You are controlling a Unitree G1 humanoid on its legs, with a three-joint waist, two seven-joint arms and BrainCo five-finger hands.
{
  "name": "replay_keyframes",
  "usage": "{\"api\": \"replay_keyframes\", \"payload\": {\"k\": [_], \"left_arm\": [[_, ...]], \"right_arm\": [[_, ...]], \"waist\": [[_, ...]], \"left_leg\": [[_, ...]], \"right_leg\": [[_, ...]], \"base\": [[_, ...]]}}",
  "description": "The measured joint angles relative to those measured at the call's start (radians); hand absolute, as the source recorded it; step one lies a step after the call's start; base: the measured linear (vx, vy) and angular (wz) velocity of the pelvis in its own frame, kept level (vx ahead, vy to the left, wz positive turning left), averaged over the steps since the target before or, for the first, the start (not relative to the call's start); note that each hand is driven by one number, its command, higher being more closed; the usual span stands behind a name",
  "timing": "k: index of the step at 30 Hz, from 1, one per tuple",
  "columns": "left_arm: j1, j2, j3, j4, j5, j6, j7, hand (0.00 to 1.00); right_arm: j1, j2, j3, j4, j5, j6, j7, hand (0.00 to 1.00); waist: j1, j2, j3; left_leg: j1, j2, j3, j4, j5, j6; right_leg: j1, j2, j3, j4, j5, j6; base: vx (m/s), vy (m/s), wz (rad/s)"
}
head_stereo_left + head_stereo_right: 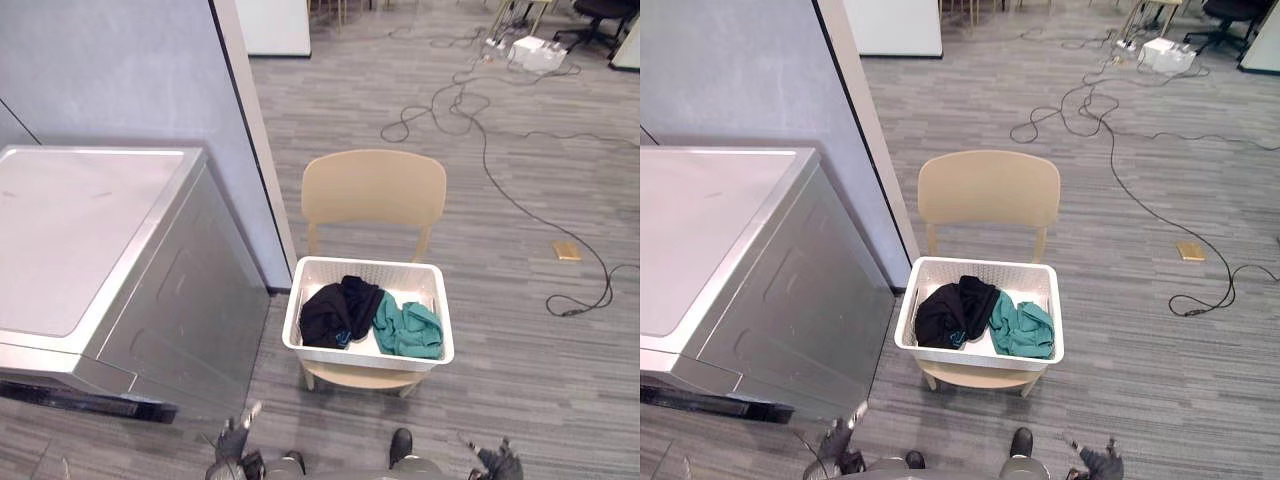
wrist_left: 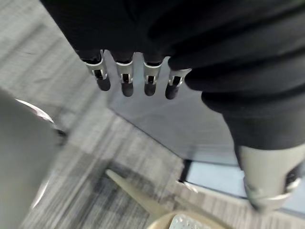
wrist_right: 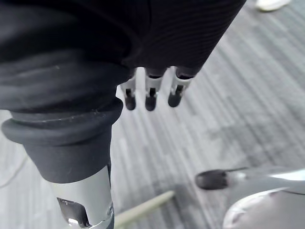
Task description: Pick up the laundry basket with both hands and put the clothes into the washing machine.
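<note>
Looking down through the left eye view, you see the white laundry basket [image 1: 365,358] resting on the seat of a tan chair [image 1: 373,190]. That keeps it up off the floor [image 1: 540,370], which I judge lets both hands reach its side walls without a deep stoop. Inside, a black garment [image 1: 335,312] lies in the half nearer the washing machine [image 1: 80,230], and a teal garment [image 1: 408,328] touches it on the other side. The machine stands to the robot's left beside a grey partition [image 1: 120,70]. Its top is flat, and you cannot tell from here where its door sits. Your left hand [image 1: 232,440] and right hand [image 1: 497,463] hang low at the lower edge, one to either side of the basket and well apart from it, so nothing is lifted yet. Loose cables [image 1: 470,110] trail over the floor beyond the chair.

The right eye view gives you the same layout. No writing on the machine's top or the basket's wall can be read.

In the left wrist view the fingers [image 2: 125,81] hang straight and relaxed with the thumb [image 2: 267,176] apart, grasping nothing; the washing machine's side lies past them.

In the right wrist view the fingers [image 3: 151,93] are likewise straight and released, the thumb [image 3: 86,200] is off to one side, and nothing is held, with floor beyond.
</note>
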Motion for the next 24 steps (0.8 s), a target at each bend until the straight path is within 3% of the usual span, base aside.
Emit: {"api": "replay_keyframes", "payload": {"k": [3, 9, 12, 14, 15, 16, 17, 19, 21, 22, 23, 24], "left_arm": [[-0.011, 0.035, 0.074, 0.104, 0.014, 0.015, 0.001, 0.0], [-0.017, 0.02, 0.099, 0.082, -0.035, 0.009, 0.001, 0.0], [-0.073, -0.03, 0.106, 0.015, -0.074, -0.017, 0.003, 0.0], [-0.111, -0.039, 0.089, 0.008, -0.076, -0.025, 0.003, 0.0], [-0.113, -0.036, 0.093, -0.002, -0.075, -0.025, 0.002, 0.0], [-0.124, -0.033, 0.101, -0.005, -0.073, -0.025, 0.001, 0.0], [-0.115, -0.033, 0.11, 0.006, -0.072, -0.023, 0.001, 0.0], [-0.116, -0.031, 0.128, 0.035, -0.072, -0.025, 0.001, 0.0], [-0.116, -0.025, 0.15, 0.077, -0.07, -0.011, 0.002, 0.0], [-0.116, -0.025, 0.152, 0.089, -0.069, -0.005, 0.002, 0.0], [-0.112, -0.028, 0.152, 0.11, -0.068, 0.005, 0.002, 0.0], [-0.113, -0.029, 0.149, 0.114, -0.066, 0.013, 0.003, 0.0]], "right_arm": [[-0.04, -0.026, -0.021, 0.151, -0.001, 0.012, 0.033, 0.0], [-0.102, -0.061, 0.009, 0.256, -0.007, 0.008, 0.062, 0.0], [-0.13, -0.084, 0.072, 0.253, -0.01, 0.004, 0.075, 0.0], [-0.177, -0.096, 0.078, 0.254, -0.009, 0.003, 0.075, 0.0], [-0.189, -0.087, 0.078, 0.253, -0.009, 0.002, 0.075, 0.0], [-0.218, -0.087, 0.078, 0.247, -0.009, -0.006, 0.075, 0.0], [-0.232, -0.094, 0.082, 0.244, -0.009, -0.018, 0.076, 0.0], [-0.241, -0.1, 0.082, 0.242, -0.009, -0.02, 0.075, 0.0], [-0.249, -0.117, 0.07, 0.254, -0.007, -0.021, 0.073, 0.0], [-0.254, -0.122, 0.061, 0.261, -0.007, -0.019, 0.072, 0.0], [-0.271, -0.136, 0.039, 0.275, -0.004, -0.012, 0.063, 0.0], [-0.28, -0.148, 0.019, 0.286, 0.0, -0.009, 0.056, 0.0]], "waist": [[-0.001, 0.002, -0.003], [0.004, -0.006, -0.001], [0.015, -0.002, 0.003], [0.042, -0.009, 0.04], [0.04, -0.019, 0.045], [0.057, -0.033, 0.053], [0.053, -0.031, 0.053], [0.052, -0.029, 0.052], [0.046, -0.015, 0.04], [0.039, -0.007, 0.034], [0.023, 0.012, 0.019], [0.02, 0.026, 0.011]], "left_leg": [[0.044, 0.0, -0.002, -0.005, -0.002, -0.003], [-0.005, -0.003, -0.112, 0.009, 0.024, -0.009], [-0.144, -0.017, -0.278, -0.005, 0.129, -0.026], [-0.177, -0.04, -0.287, -0.092, 0.282, -0.035], [-0.171, -0.04, -0.246, -0.115, 0.282, -0.03], [-0.204, -0.021, -0.09, 0.073, 0.181, 0.067], [-0.204, 0.016, -0.001, 0.23, 0.083, 0.088], [-0.15, 0.089, 0.076, 0.326, 0.057, 0.075], [-0.084, 0.211, 0.12, 0.387, 0.06, 0.069], [-0.07, 0.232, 0.118, 0.37, 0.071, 0.055], [-0.039, 0.242, 0.107, 0.247, 0.137, -0.016], [-0.018, 0.213, 0.09, 0.18, 0.109, -0.057]], "right_leg": [[0.042, 0.001, 0.007, -0.011, -0.001, 0.0], [0.066, 0.002, -0.097, -0.009, -0.011, -0.002], [-0.044, -0.045, -0.283, 0.183, -0.112, -0.02], [-0.069, -0.116, -0.405, 0.312, -0.199, -0.057], [-0.073, -0.143, -0.434, 0.321, -0.205, -0.066], [-0.073, -0.174, -0.481, 0.334, -0.203, -0.074], [-0.043, -0.2, -0.531, 0.335, -0.19, -0.068], [-0.009, -0.231, -0.589, 0.339, -0.179, -0.062], [0.007, -0.263, -0.643, 0.339, -0.144, -0.045], [0.001, -0.271, -0.656, 0.339, -0.131, -0.034], [-0.018, -0.281, -0.686, 0.346, -0.104, -0.025], [-0.023, -0.288, -0.694, 0.342, -0.081, -0.021]], "base": [[0.0, 0.016, -0.05], [-0.01, -0.022, 0.6], [-0.05, -0.059, 1.76], [-0.13, -0.038, 1.74], [-0.09, -0.023, 1.4], [-0.02, -0.018, 1.25], [-0.02, 0.004, 1.33], [-0.11, 0.067, 1.02], [-0.14, 0.213, 0.88], [-0.04, 0.338, 0.91], [-0.01, 0.319, 0.74], [-0.03, 0.529, 0.98]]}}
